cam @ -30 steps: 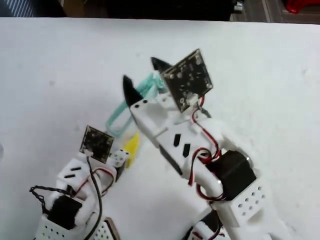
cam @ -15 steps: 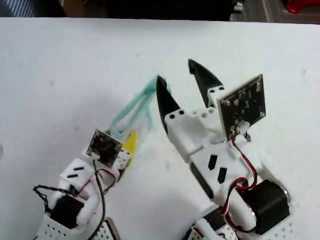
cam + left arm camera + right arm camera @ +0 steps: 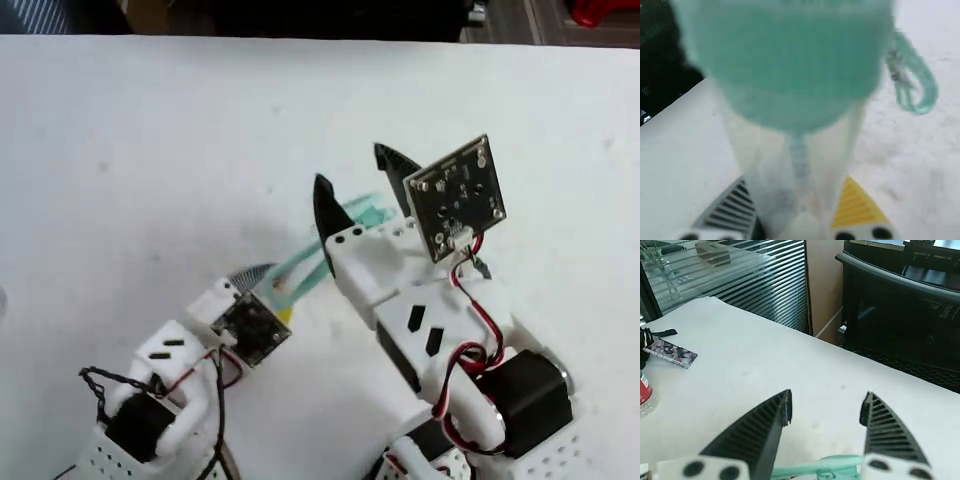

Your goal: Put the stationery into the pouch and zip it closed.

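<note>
The pouch (image 3: 330, 243) is clear plastic with a teal zip edge and lies slanted on the white table (image 3: 150, 150). My left gripper (image 3: 268, 290) is shut on its near end. In the left wrist view the pouch (image 3: 790, 90) stands between the grey and yellow fingers of my left gripper (image 3: 797, 185), and a teal cord loop (image 3: 915, 85) hangs off its side. My right gripper (image 3: 350, 168) is open, raised over the pouch's far end. The right wrist view shows my right gripper (image 3: 826, 400) with its black fingers wide apart and the pouch (image 3: 822, 471) low between them. No stationery can be made out.
A card (image 3: 672, 352) and a clear bottle with a red label are far off on the table (image 3: 740, 365). Beyond the table's edge are window blinds (image 3: 740, 275) and a black chair (image 3: 900, 315). The back of the table is bare white.
The left gripper has turned and swung the pouch round, so its far end now points right, under the right gripper. The right gripper moved right, then back a little over the pouch.
</note>
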Controlling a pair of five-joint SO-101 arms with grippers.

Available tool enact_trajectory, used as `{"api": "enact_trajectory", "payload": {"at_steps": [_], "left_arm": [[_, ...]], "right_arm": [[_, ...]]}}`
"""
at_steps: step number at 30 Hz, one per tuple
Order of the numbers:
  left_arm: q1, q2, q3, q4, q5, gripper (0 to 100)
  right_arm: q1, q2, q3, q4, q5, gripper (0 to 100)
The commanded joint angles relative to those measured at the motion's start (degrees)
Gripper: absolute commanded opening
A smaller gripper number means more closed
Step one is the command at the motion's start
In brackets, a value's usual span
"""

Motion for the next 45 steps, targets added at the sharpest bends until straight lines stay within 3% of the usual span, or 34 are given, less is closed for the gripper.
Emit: {"api": "enact_trajectory", "payload": {"at_steps": [1, 7, 14, 22, 26, 34, 39, 45], "left_arm": [[-0.13, 0.57, -0.18, 0.97, -0.70, 2], [0.04, 0.57, -0.18, 0.97, -0.88, 2], [-0.04, 0.57, -0.18, 0.97, -0.97, 2], [-0.04, 0.57, 0.79, 0.18, -0.97, 2], [-0.13, 0.57, 3.60, -3.34, -1.05, 2], [-0.13, 0.57, 4.04, -3.96, -1.05, 2], [-0.13, 0.57, 4.04, -3.96, -1.05, 2], [-0.13, 0.48, 3.96, -3.96, -1.05, 2]], "right_arm": [[0.31, 0.13, -0.53, 3.47, -0.18, 21.2], [0.22, 0.31, -0.53, 11.21, -14.33, 21.4], [0.13, 1.01, -0.53, 10.51, -14.59, 21.5], [0.04, 13.67, -2.46, 10.86, -15.21, 21.5], [-0.04, 14.90, -10.29, 17.10, -21.54, 21.6], [-6.99, 14.99, -13.63, 22.46, -25.76, 37.8], [-7.16, 15.52, -13.36, 26.33, -26.37, 38.9], [-7.25, 20.53, -12.57, 20.62, -28.13, 38.9]]}}
